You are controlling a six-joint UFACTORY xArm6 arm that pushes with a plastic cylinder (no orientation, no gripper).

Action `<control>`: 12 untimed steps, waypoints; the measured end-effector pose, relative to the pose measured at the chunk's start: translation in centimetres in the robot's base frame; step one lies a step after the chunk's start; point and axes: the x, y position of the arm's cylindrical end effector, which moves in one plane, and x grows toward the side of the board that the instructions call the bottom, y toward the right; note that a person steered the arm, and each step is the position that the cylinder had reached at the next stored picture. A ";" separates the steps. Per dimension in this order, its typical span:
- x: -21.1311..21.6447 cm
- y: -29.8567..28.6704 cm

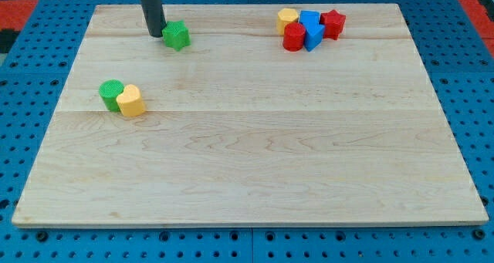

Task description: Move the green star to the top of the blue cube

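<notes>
The green star (177, 35) lies near the view's top left of the wooden board (247, 155). My tip (157, 34) rests on the board just left of the green star, touching or almost touching it. The blue cube (309, 20) sits at the view's top right inside a tight cluster of blocks. That cluster lies far to the right of the star.
Around the blue cube are a yellow block (287, 18), a red cylinder (293, 38), a blue triangular block (314, 38) and a red star (333, 23). A green cylinder (111, 94) and a yellow heart-like block (131, 101) touch at the view's left.
</notes>
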 end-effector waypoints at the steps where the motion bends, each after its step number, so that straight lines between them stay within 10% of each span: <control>1: 0.9 -2.1; 9: 3.9 9.7; 12: -0.9 12.4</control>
